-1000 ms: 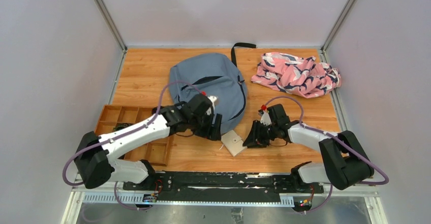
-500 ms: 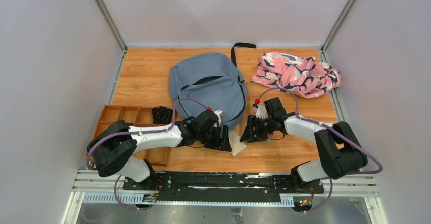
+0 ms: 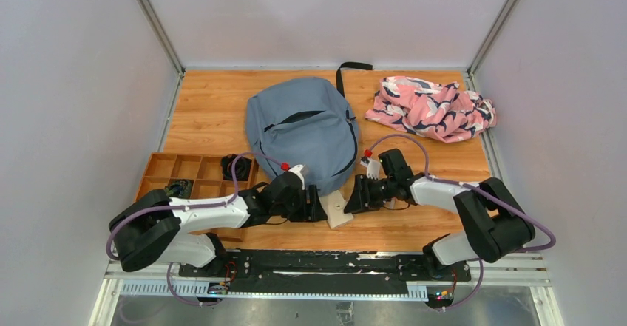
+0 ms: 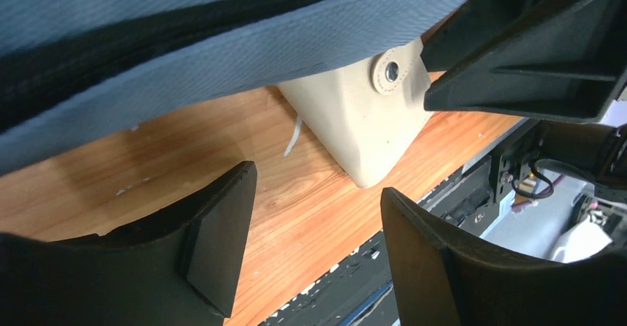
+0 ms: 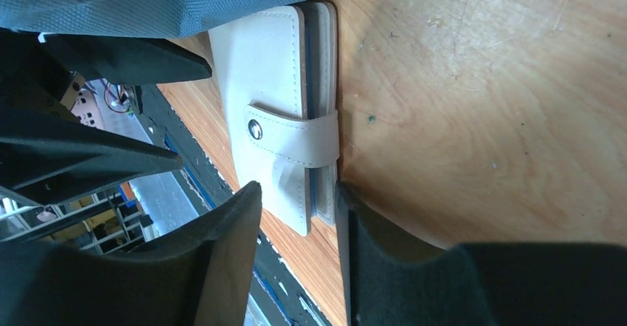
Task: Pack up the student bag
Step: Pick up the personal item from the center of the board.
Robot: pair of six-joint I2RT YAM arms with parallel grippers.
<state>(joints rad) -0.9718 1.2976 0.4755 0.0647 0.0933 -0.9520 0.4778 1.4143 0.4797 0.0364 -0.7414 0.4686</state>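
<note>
The student bag lies centre frame, so I bracket the cream wallet at its lower hem for packing: left gripper wide and empty, right gripper straddling it, whether clamped I cannot tell.

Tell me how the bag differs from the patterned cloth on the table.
Colour: the bag is plain grey-blue; the cloth is patterned pink, white and navy.
Pose: the bag lies flat and spread; the cloth is crumpled in a heap.
Size: the bag is larger.
Both are soft fabric and lie on the wooden table.
</note>
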